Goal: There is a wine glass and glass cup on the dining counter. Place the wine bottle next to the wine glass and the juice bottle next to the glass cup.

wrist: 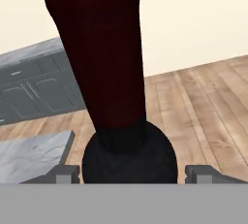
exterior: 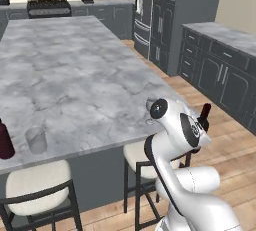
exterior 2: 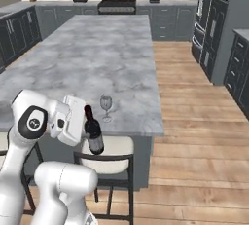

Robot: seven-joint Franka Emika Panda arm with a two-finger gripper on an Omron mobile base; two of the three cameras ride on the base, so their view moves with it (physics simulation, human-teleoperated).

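The tool (exterior 2: 83,127) is closed on the wine bottle (exterior 2: 93,132), holding it by the body with the neck up and leaning a little; in the right base view the bottle hangs just off the near edge of the surface (exterior 2: 97,63), above a cream-seated stool (exterior 2: 109,148), not yet over the marble. In the hand view the bottle's (wrist: 109,72) dark body and red neck run up between the two finger tips (wrist: 63,173).

The wine glass (exterior 2: 106,107) stands upright on the surface near its near edge, close to the near right corner, just beyond the bottle and slightly toward that corner; so the coming move looks like a short carry forward over the edge and a set-down beside the glass. The glass itself is the thing most in the way; a straight push could tip it.

The glass cup (exterior: 36,140) stands well apart along the same near edge, with the juice bottle (exterior: 5,142) close beside it.
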